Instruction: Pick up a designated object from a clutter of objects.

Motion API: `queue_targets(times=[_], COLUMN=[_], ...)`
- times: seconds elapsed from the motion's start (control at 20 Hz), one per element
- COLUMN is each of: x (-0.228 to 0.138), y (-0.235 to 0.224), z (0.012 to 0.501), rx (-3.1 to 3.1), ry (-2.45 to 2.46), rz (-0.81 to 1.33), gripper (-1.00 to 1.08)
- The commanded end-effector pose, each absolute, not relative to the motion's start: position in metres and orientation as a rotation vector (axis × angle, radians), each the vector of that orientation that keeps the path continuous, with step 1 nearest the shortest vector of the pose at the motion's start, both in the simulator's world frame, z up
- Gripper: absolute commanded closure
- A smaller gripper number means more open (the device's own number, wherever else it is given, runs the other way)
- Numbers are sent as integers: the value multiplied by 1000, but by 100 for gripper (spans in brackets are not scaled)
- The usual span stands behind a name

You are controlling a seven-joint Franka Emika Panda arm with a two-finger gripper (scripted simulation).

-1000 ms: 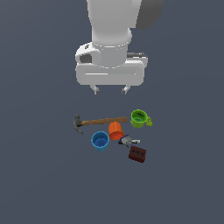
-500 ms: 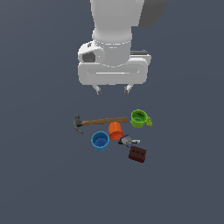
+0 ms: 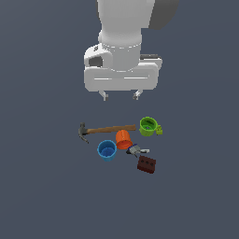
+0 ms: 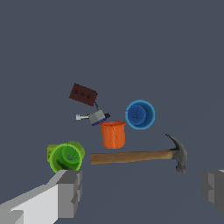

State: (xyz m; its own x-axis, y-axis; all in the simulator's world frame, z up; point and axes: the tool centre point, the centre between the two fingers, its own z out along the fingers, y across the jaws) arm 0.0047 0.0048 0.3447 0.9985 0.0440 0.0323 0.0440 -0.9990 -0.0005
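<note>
The designated object, a small dark reddish-brown box (image 3: 146,164) (image 4: 83,94), lies at the near right edge of the clutter of objects. Beside it sit a small grey metal piece (image 3: 136,150) (image 4: 94,117), an orange cup (image 3: 123,139) (image 4: 113,134), a blue cup (image 3: 107,150) (image 4: 140,114), a green mug (image 3: 149,126) (image 4: 66,157) and a wooden-handled hammer (image 3: 106,130) (image 4: 140,155). My gripper (image 3: 120,95) (image 4: 142,192) hangs high above the hammer and mug, open and empty, well apart from the box.
The whole group rests on a plain dark grey surface (image 3: 46,186). The large white arm body (image 3: 122,42) fills the upper middle of the exterior view.
The gripper has shifted slightly toward the exterior view's right. The objects have not moved.
</note>
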Motion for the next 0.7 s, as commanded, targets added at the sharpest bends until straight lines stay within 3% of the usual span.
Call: queue_targets(times=[0.0,0.65], x=[7,42], y=[6,25], z=[342,294], rx=[-3141,-3140], ry=[-94,-494], rz=[-49,-25], gripper=[-92,-92])
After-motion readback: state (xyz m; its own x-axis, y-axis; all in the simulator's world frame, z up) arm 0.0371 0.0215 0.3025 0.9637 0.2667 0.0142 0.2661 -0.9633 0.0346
